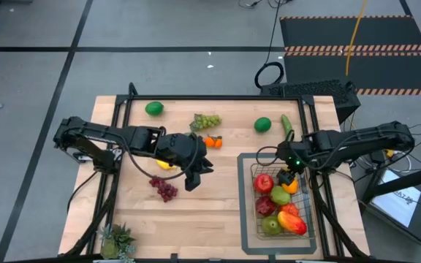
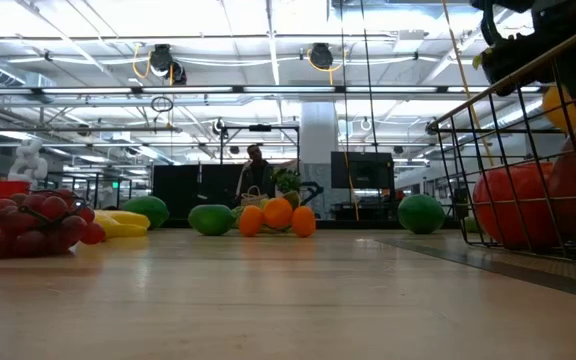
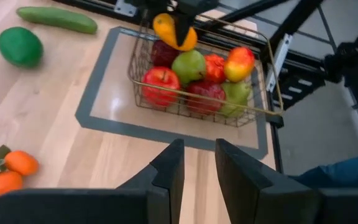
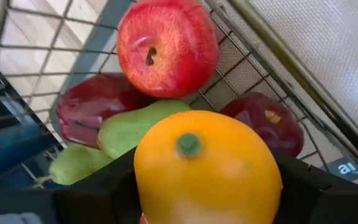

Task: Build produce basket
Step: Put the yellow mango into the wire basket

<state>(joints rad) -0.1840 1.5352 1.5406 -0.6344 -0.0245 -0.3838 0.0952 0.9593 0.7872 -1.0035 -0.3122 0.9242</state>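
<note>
Basket [image 1: 248,196] sits at the tabletop's [image 1: 196,212] right side on a grey tray [image 1: 244,241], part-filled: red apple [image 1: 263,183], pears, dark apples, a mango. Rigid wire, likely stable under drops.

Loose produce lies well apart from it: red grapes [image 1: 164,188], green grapes [image 1: 207,120], oranges [image 1: 212,142], two limes, cucumber [image 1: 286,124]. Judged light, hard, smooth toys (round ones may roll or slip); best pinched across the middle, grapes by the cluster's bulk.

Right claw [image 1: 289,180] hangs over the basket's far end, still part open around an orange-yellow fruit [image 4: 207,165] across its girth.

Left claw [image 3: 197,171] hovers mid-tabletop near the red grapes, fingers narrow, holding nothing.
</note>
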